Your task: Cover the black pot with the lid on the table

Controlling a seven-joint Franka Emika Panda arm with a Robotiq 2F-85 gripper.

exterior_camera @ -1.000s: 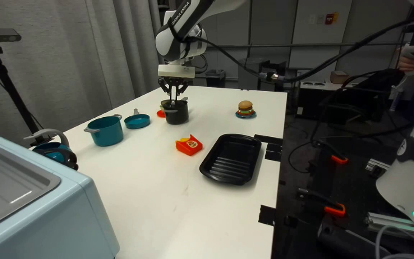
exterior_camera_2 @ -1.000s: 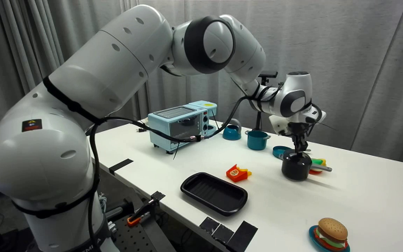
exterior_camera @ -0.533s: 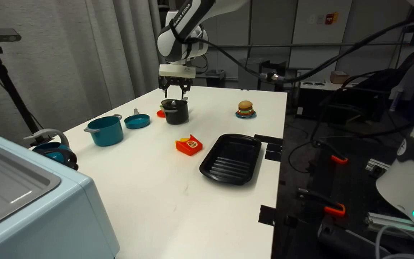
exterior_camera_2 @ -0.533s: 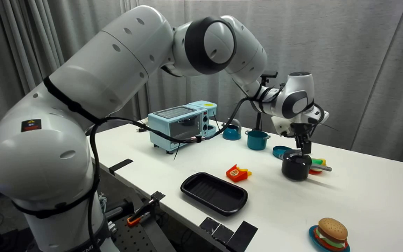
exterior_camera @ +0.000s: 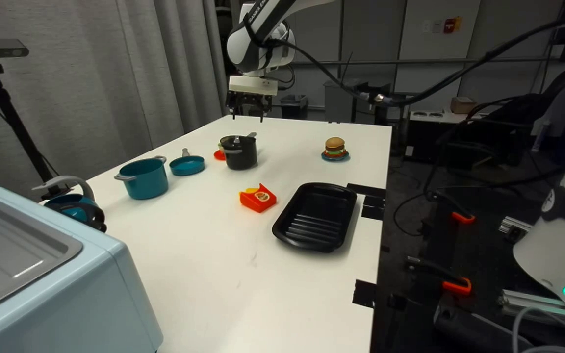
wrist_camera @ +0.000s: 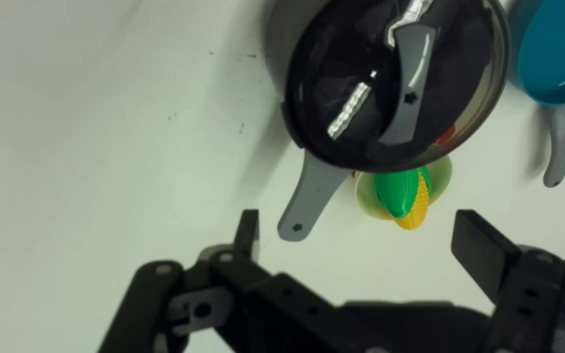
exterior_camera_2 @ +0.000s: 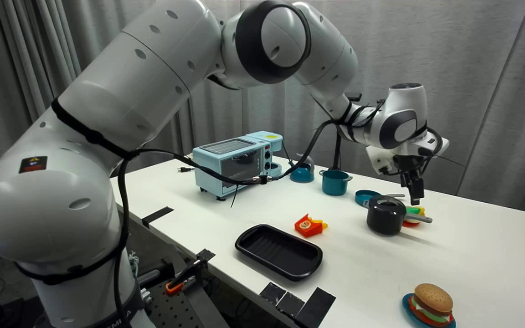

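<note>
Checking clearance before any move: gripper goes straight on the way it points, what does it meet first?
Probably the black pot's handle: in the wrist view its end shows in the gap of the open gripper. Depth is unclear; the toy corn or the table could come first.

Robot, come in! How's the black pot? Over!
Pincer open, empty. Round see-through grey-handled lid on round black pot, seemingly off-centre. Green-and-yellow toy corn nearby, not visibly blocking.

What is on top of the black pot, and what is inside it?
The lid lies on the black pot, grey handle up. The pot's inside is under it, dark and streaked with glare, so whether it holds anything cannot be seen.
</note>
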